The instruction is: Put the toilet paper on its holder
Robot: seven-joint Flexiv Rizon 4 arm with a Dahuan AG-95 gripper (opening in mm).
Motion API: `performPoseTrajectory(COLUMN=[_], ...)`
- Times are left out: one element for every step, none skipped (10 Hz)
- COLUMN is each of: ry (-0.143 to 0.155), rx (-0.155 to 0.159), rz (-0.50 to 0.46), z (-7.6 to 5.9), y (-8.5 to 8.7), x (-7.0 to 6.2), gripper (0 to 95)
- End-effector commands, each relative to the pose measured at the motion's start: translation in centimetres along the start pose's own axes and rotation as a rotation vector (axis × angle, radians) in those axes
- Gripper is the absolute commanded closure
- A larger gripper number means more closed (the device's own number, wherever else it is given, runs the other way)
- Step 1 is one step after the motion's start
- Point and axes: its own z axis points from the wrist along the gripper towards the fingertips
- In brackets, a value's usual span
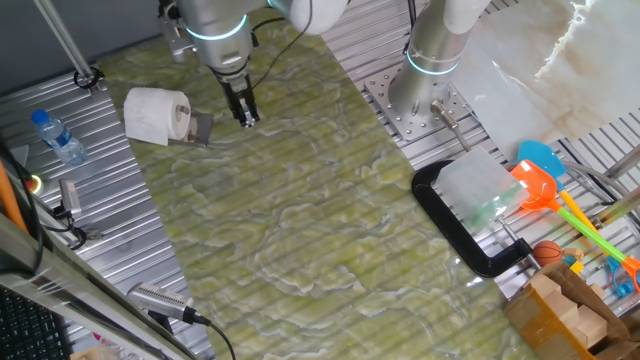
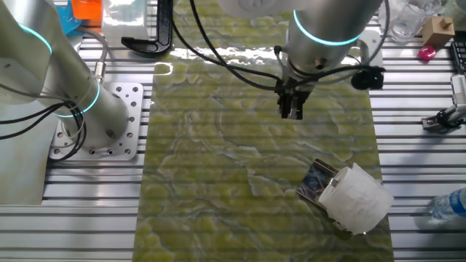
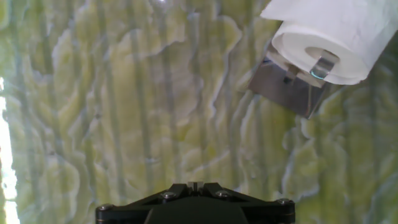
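The roll (image 3: 339,34) already sits on the holder (image 3: 292,87), its rod through the core. The end effector (image 1: 247,118), narrow and empty, hangs just right; it should lift straight clear.

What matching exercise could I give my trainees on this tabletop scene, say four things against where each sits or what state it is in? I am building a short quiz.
Things:
1. toilet paper
2. holder
3. gripper
4. water bottle

Places or states:
A. standing on the bare slatted metal, off the green mat
B. threaded on the rod arm
C. above the mat, holding nothing, apart from the roll
D. flat plate on the mat, its rod through the roll's core

Pairs: 1-B, 2-D, 3-C, 4-A
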Motion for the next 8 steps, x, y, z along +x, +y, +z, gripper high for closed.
performPoseTrajectory(ry=[-0.003,-0.005,-0.008,-0.029,-0.036,-0.036,-0.035,-0.029], rx=[-0.003,-0.004,-0.003,-0.005,-0.005,-0.007,-0.005,-0.005], rz=[-0.010,-0.010,-0.006,-0.005,-0.005,-0.022,-0.021,-0.011], z=[-0.29,-0.31,-0.26,-0.13,-0.08,-0.04,-0.04,-0.04], y=[-0.07,-0.08,-0.12,-0.26,-0.33,-0.37,-0.37,-0.37], x=[0.41,0.43,0.55,0.80,0.91,0.98,0.98,0.98], gripper=[95.0,95.0,95.0,95.0,95.0,95.0,95.0,95.0])
